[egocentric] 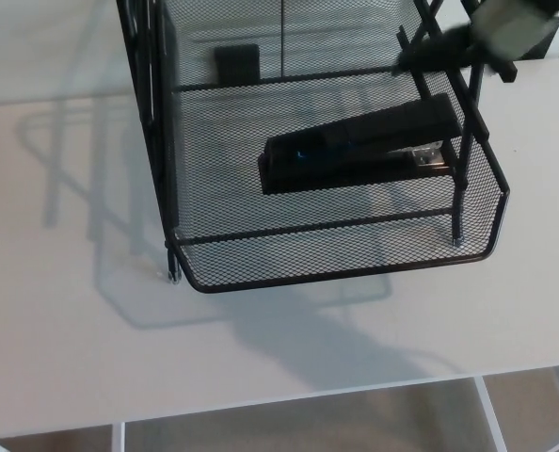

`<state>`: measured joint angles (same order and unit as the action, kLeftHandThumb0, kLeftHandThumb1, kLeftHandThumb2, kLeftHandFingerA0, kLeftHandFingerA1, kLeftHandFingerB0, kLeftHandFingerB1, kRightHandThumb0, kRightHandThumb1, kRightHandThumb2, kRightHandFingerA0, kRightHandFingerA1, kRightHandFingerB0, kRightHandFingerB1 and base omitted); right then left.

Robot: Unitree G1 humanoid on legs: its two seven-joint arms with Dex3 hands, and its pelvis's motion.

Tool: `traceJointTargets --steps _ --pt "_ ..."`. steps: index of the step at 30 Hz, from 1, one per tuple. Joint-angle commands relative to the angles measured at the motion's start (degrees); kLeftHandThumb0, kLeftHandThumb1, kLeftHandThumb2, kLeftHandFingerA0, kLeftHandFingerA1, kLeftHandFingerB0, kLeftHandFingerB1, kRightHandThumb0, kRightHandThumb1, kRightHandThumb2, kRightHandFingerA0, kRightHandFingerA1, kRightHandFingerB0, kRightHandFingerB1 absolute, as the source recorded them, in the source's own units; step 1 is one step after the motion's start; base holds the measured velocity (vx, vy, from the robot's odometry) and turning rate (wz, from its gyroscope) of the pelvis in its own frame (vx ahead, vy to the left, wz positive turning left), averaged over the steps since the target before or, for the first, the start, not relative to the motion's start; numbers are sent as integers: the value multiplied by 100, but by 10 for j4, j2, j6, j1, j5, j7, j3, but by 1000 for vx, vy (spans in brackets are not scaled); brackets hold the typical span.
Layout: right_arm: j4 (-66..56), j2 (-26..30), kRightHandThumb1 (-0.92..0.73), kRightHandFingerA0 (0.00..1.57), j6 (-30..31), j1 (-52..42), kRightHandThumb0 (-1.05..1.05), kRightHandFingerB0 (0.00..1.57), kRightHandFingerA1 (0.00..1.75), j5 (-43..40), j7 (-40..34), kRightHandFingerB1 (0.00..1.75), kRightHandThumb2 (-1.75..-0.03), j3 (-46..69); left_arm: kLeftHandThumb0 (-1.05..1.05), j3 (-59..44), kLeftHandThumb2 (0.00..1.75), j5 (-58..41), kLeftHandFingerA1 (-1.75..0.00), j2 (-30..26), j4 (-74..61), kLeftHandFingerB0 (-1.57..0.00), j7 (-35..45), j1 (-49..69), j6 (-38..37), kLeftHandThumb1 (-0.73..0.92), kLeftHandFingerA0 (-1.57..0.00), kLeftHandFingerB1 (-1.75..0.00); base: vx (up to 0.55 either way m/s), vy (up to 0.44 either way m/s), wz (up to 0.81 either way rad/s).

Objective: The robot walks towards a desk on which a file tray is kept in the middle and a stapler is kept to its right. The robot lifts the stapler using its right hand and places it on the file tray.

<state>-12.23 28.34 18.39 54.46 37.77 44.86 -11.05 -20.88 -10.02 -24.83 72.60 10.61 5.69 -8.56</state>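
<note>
The stapler [364, 146] lies on its side-length in the lower level of the file tray [336, 273], towards the right, its far-right end partly crossed by a thin upright post of the tray. It is long, wedge-shaped and black, with a bit of bright metal at the right end and a faint bluish glint on top. The tray is black wire mesh with rounded near corners; its far part is cut off by the picture's edge, and a small dark block [237, 61] there is hard to identify. Far right, the right hand [477, 42] is blurred and cropped; its grasp cannot be told. The pale, smooth desk [72, 330] carries the tray's shadow.
</note>
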Motion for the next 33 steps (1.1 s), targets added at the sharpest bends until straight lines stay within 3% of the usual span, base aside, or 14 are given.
traceJointTargets --steps 1,12,13,14,15,18,19,22,24,25,29,30,31,33 --pt "-156 134 -68 0 35 -72 -93 0 0 -199 140 3 -92 267 -105 -16 103 -13 -159 -15 -1 -14 17 4 -1 92 -44 -121 0 0 0" --pt "-167 149 -71 0 17 -349 -84 9 9 -239 221 24 -101 794 -105 -23 107 -21 -170 -10 -1 -12 26 -16 4 87 -36 -143 0 0 0" --pt "-158 141 -83 0 21 -373 -73 10 25 -228 210 24 -65 825 -105 -25 99 -22 -161 -10 0 -16 23 -17 7 92 -42 -125 0 0 0" --pt "-130 133 -65 0 7 -401 -71 7 21 -238 192 31 -101 855 -105 -25 105 -21 -171 -11 2 -12 20 -16 5 91 -38 -141 0 0 0" --pt "-86 111 -79 5 -4 -440 -70 16 26 -229 135 26 -65 894 -105 -30 101 -26 -162 -12 3 -15 19 -17 12 92 -45 -122 0 0 0" --pt "-34 84 -79 6 -26 -490 -70 16 27 -234 64 26 -66 917 -105 -31 100 -28 -163 -13 1 -13 25 -14 10 92 -41 -124 0 0 0" --pt "15 57 -61 5 -37 -514 -72 11 36 -226 -11 42 -92 913 -105 -30 100 -27 -164 -11 -1 -18 24 -14 9 92 -42 -128 0 0 0" --pt "141 14 -77 11 -102 -565 -66 18 27 -225 -166 27 -64 888 -105 -28 100 -25 -164 -8 -3 -17 22 -14 8 92 -43 -128 0 0 0" --pt "257 -14 -59 26 -132 -592 -67 15 63 -216 -299 42 -91 855 -105 -27 106 -23 -169 -9 4 -10 19 -11 5 88 -43 -144 0 0 0" --pt "284 -15 -71 21 -146 -591 -59 23 52 -226 -315 30 -62 854 -105 -27 98 -22 -159 -9 4 -15 21 -11 4 92 -42 -122 0 0 0" --pt "507 -22 -66 9 -239 -553 -53 22 37 -368 -384 30 -61 911 -105 -28 104 -23 -165 -11 4 -7 16 -14 7 92 -33 -131 0 0 0" --pt "523 -26 -57 3 -241 -560 -31 0 53 -363 -403 48 -106 906 -105 -25 144 -18 -130 -12 5 -28 10 -13 6 68 -60 -93 0 0 0" --pt "534 -31 -68 15 -224 -568 -56 19 38 -359 -412 27 -61 904 -105 -22 144 -15 -129 -13 4 -26 6 -13 3 67 -58 -92 0 0 0" --pt "523 -40 -56 24 -174 -578 -59 14 54 -320 -463 41 -85 891 -105 -28 144 -21 -128 -13 5 -26 7 -13 5 66 -58 -92 0 0 0"
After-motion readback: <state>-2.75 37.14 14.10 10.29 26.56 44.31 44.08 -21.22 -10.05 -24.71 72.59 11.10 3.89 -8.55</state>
